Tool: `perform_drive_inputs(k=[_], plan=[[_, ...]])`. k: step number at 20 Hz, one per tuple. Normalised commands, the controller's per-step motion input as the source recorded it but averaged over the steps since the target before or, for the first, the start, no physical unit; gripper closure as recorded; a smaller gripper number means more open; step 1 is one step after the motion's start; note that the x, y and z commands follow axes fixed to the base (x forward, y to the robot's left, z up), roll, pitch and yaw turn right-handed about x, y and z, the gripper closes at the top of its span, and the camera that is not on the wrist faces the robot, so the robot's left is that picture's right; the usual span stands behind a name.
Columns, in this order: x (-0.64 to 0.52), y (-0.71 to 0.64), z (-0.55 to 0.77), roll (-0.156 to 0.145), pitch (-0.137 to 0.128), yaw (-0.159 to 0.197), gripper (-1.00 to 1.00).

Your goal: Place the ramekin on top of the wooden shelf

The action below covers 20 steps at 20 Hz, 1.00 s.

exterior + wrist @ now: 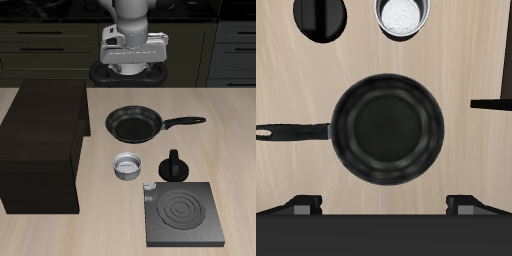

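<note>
Currently the gripper (pixel 131 68) hangs high above the back of the table, over the frying pan (pixel 134 123), with nothing between its fingers (pixel 304 205) — the two tips show well apart in the wrist view, so the hand is wide and empty. Directly beneath it the black frying pan sits with its handle pointing away from the wooden shelf (pixel 40 140). The ramekin (pixel 128 165) stands upright on the table, nearer the front edge than the pan and just beside the shelf's side, not touching either; its grey inside is visible from above. Close by stands the small black moka pot (pixel 175 166), and in front of that lies the flat stove burner plate (pixel 182 213) — both apart from the ramekin. The shelf's flat top is bare.
</note>
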Motion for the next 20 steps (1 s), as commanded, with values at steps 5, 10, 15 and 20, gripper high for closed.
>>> perform_drive_inputs(k=[5,10,15,20], plan=[[0.23,-0.02,-0.08,-0.013,0.014,-0.001,-1.00],[0.24,-0.02,0.01,0.003,0.004,-0.019,-1.00],[0.30,-0.05,0.06,0.009,-0.026,0.000,-1.00],[0.41,-0.15,0.11,-0.001,-0.007,-0.026,-1.00]])
